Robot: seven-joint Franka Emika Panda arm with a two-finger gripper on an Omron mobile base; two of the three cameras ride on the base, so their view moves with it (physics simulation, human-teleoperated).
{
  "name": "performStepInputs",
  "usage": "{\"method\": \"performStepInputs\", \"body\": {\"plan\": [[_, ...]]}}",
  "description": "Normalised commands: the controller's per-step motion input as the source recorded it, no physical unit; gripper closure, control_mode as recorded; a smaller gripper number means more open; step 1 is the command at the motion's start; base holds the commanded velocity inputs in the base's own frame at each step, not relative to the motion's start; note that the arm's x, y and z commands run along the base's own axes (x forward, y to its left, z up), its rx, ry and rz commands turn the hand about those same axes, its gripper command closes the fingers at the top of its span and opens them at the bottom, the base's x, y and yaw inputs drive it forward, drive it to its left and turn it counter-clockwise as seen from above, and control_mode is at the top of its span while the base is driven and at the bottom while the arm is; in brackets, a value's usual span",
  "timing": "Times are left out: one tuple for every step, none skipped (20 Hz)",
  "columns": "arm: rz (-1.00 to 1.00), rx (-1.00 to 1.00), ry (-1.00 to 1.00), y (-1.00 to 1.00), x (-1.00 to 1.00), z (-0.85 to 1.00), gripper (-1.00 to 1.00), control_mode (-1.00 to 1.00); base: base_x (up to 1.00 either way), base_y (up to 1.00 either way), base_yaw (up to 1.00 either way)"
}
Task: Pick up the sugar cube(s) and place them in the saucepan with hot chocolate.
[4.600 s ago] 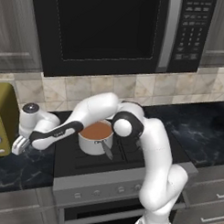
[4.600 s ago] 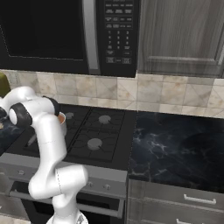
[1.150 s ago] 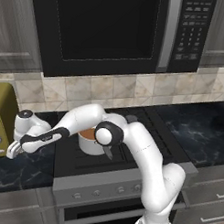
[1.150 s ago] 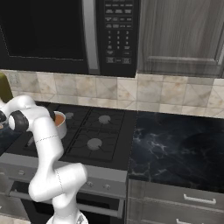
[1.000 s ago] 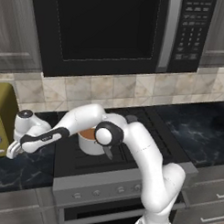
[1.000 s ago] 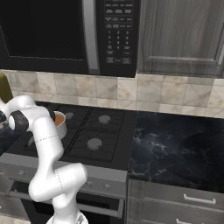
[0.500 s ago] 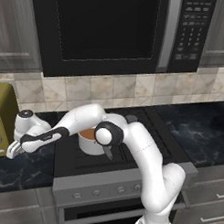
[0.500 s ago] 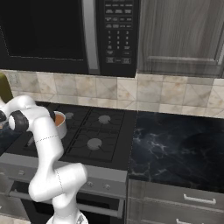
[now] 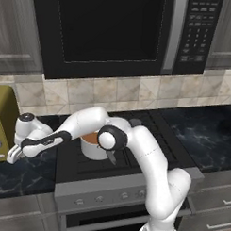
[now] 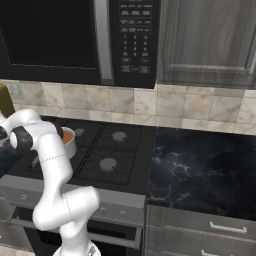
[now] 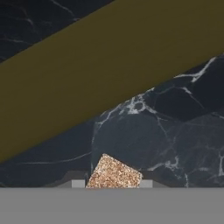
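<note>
1. The microwave (image 9: 111, 34) hangs over the stove (image 9: 130, 151); left of the stove lies the dark marble worktop (image 9: 21, 173), with the yellow-olive toaster (image 9: 4, 123) at its far left.
2. The saucepan (image 9: 92, 144) of reddish-brown hot chocolate sits on the stove's left front burner, partly behind the arm.
3. The tool (image 9: 13, 155) reaches low over the worktop beside the toaster, well apart from the saucepan.
4. In the hand view the sugar cube (image 11: 114, 172) sits between the fingertips (image 11: 78, 183), which look drawn in against it, though the contact is partly hidden.
5. Step in hand: grasping. Next comes lifting the cube straight up, carrying it right over the saucepan rim, then releasing.
</note>
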Motion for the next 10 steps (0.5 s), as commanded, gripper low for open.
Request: {"method": "performStepInputs", "body": {"plan": [[0.0, 0.0, -0.02, 0.0, -0.19, 0.08, 1.0, -1.0, 0.0, 0.0, 0.0], [0.0, 0.0, -0.09, 0.0, -0.41, 0.11, 1.0, -1.0, 0.0, 0.0, 0.0], [0.0, 0.0, -0.13, 0.0, -0.57, 0.14, 1.0, -1.0, 0.0, 0.0, 0.0], [0.0, 0.0, -0.18, 0.0, -0.57, 0.0, 1.0, -1.0, 0.0, 0.0, 0.0], [0.0, 0.0, -0.21, 0.0, -0.61, 0.0, 1.0, -1.0, 0.0, 0.0, 0.0], [0.0, 0.0, -0.21, -0.03, -0.62, 0.07, 1.0, -1.0, 0.0, 0.0, 0.0], [0.0, 0.0, -0.23, -0.11, -0.69, 0.22, 1.0, -1.0, 0.0, 0.0, 0.0], [0.0, 0.0, -0.2, -0.1, -0.69, 0.27, 1.0, -1.0, 0.0, 0.0, 0.0], [0.0, 0.0, -0.2, -0.11, -0.66, 0.34, 1.0, -1.0, 0.0, 0.0, 0.0], [0.0, 0.0, -0.16, -0.15, -0.6, 0.45, 1.0, -1.0, 0.0, 0.0, 0.0]]}}
